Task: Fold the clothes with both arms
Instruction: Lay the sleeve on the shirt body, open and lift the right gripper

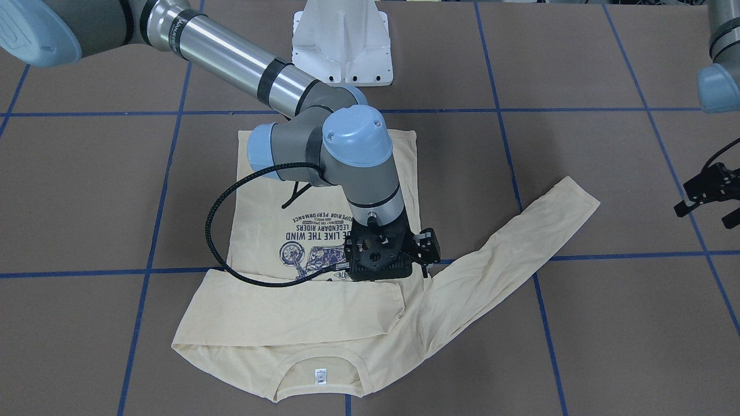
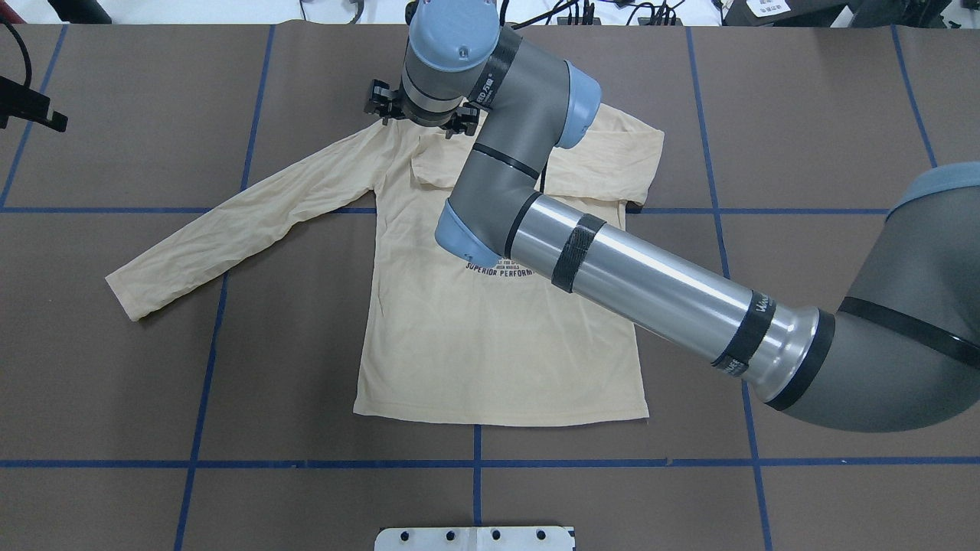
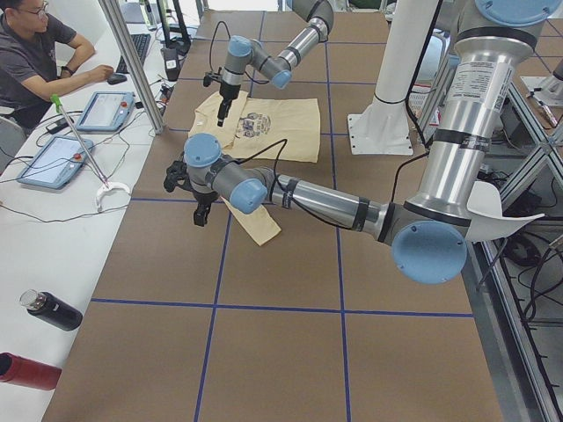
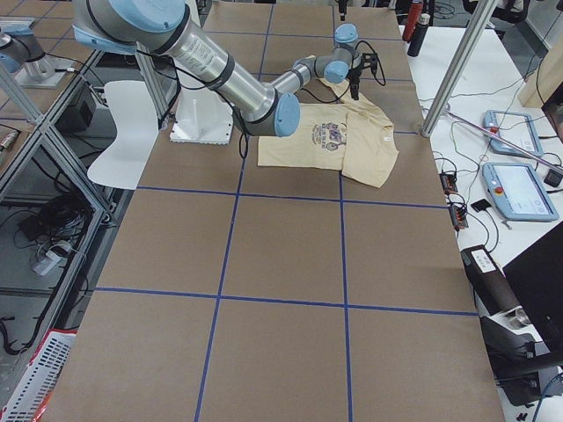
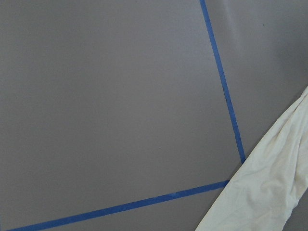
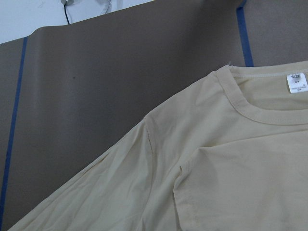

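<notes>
Risk of bunching the shirt (image 2: pixel 498 344) where the next fold starts.
Spread flat, print up, on the table (image 2: pixel 804 115), hem toward the robot, one sleeve (image 1: pixel 289 312) folded across the chest, the other sleeve (image 2: pixel 230 222) stretched leftward. Beyond, right gripper (image 1: pixel 404 263) poised where that sleeve joins the body, wide open: risks pinching both layers and spoiling the fold. Farthest out, left gripper (image 1: pixel 704 215) spread wide, empty, apart from the cuff (image 2: pixel 126 295): risks dragging the sleeve crooked with an off-centre grab.

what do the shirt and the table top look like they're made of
Shirt: thin soft knit, probably cotton jersey, matte; it drapes, wrinkles, and has a banded collar. Table top: matte brown sheet, perhaps paper or board; its far edge curls slightly.
</notes>
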Controlling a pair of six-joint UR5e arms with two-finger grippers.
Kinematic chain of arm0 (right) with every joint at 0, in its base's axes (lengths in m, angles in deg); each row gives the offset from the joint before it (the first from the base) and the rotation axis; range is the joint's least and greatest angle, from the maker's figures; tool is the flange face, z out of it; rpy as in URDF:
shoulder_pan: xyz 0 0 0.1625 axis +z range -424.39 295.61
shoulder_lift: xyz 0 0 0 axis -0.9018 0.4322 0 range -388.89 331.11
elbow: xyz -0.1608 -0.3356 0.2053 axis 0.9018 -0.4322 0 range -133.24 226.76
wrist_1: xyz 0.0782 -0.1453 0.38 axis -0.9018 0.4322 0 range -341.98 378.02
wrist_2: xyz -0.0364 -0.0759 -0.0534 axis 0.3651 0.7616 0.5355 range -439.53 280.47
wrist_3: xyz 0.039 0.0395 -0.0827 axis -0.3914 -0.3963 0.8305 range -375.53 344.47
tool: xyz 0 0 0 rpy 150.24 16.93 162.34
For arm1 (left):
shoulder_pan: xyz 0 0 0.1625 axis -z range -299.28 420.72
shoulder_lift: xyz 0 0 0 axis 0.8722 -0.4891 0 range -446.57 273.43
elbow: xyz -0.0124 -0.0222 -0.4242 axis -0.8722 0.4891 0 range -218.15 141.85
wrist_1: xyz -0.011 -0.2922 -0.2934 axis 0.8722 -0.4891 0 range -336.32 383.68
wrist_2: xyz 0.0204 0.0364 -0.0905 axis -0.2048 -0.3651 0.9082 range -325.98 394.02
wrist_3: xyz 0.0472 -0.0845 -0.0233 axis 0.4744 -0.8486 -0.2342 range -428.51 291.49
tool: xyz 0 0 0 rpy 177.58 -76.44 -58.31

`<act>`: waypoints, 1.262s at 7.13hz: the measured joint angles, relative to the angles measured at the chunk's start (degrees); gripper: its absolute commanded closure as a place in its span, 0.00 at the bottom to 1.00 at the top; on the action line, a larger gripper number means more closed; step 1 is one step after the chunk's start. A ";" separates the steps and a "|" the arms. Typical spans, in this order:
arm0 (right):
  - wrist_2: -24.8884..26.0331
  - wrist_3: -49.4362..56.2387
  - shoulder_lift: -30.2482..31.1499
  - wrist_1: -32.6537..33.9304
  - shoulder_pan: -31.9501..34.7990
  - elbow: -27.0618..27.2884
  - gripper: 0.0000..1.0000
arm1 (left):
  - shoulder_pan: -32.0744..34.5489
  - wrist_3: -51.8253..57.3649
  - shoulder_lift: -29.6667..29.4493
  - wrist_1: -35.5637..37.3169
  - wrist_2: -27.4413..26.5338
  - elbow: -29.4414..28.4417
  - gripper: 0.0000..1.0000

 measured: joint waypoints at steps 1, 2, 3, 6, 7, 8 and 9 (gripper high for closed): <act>-1.10 -0.10 1.88 1.42 0.66 2.98 0.01 | -2.46 -5.55 2.08 -4.14 -2.68 0.21 0.01; -1.87 -0.15 3.45 2.44 1.10 5.49 0.01 | -5.29 -11.00 4.99 -9.07 -5.71 0.45 0.01; -2.21 -0.20 4.23 3.18 1.25 6.87 0.01 | -8.85 -16.60 7.61 -13.53 -9.17 0.67 0.01; -4.51 1.14 8.65 8.35 2.15 13.79 0.00 | -19.38 -28.37 10.47 -17.47 -18.01 0.95 0.01; -5.85 3.46 10.64 13.30 2.97 17.74 0.00 | -21.51 -30.25 10.77 -17.56 -19.85 0.94 0.01; -6.72 7.42 12.55 20.01 3.96 22.10 0.00 | -22.82 -31.17 11.19 -17.56 -21.11 0.94 0.01; -8.03 12.50 15.04 27.33 5.53 27.13 0.00 | -23.44 -31.49 11.89 -17.58 -21.77 0.97 0.01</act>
